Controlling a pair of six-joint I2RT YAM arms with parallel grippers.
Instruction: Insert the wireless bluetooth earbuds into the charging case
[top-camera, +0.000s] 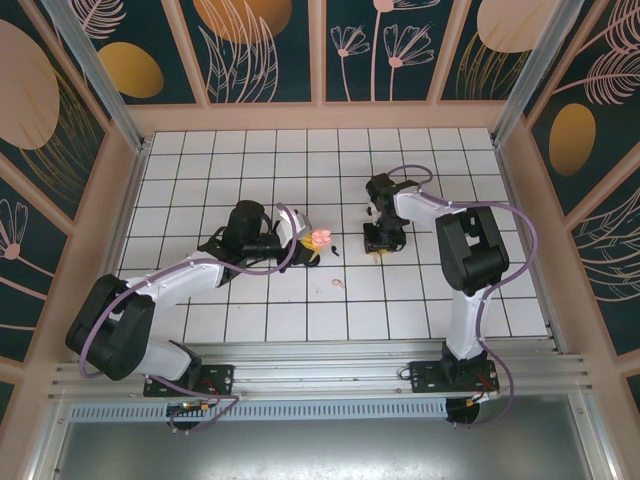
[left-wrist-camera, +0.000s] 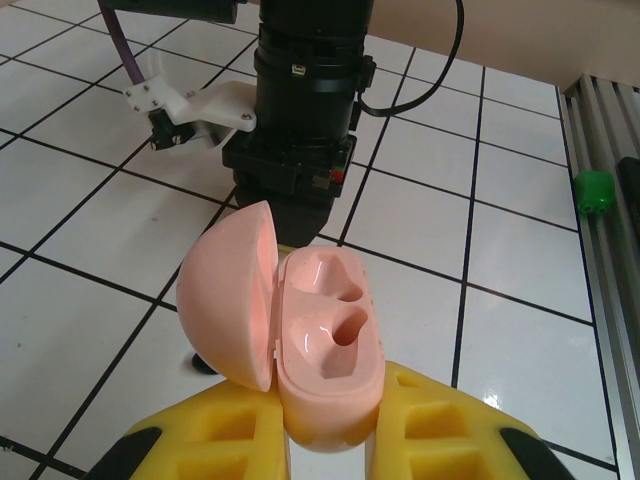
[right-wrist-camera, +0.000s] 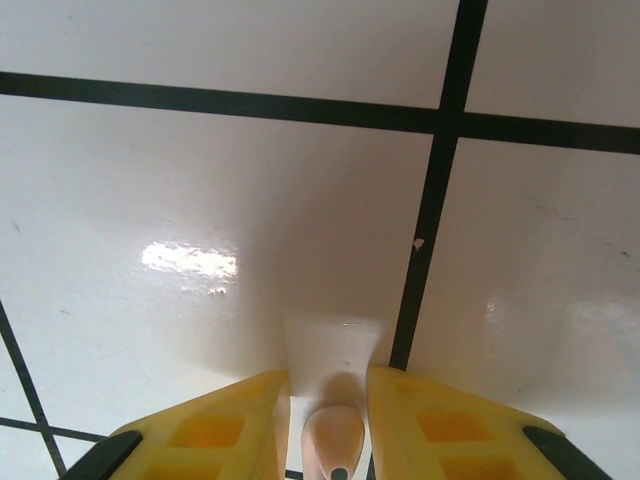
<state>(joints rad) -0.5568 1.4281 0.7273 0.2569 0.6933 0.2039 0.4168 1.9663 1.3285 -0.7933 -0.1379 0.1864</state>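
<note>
Charging case (left-wrist-camera: 325, 340) open, pale pink earbud (right-wrist-camera: 333, 435) gripped
The left gripper (left-wrist-camera: 325, 400) clamps the case; right of it, the right gripper (right-wrist-camera: 330, 385) pinches the earbud.

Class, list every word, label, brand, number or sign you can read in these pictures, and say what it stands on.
No text can be read.
Black wrist housing: a small white mark, too small to read.
Pink charging case in the left hand: no print.
Pale pink earbud in the right hand: no print.
Wall panels: plant drawings, no letters.
</note>
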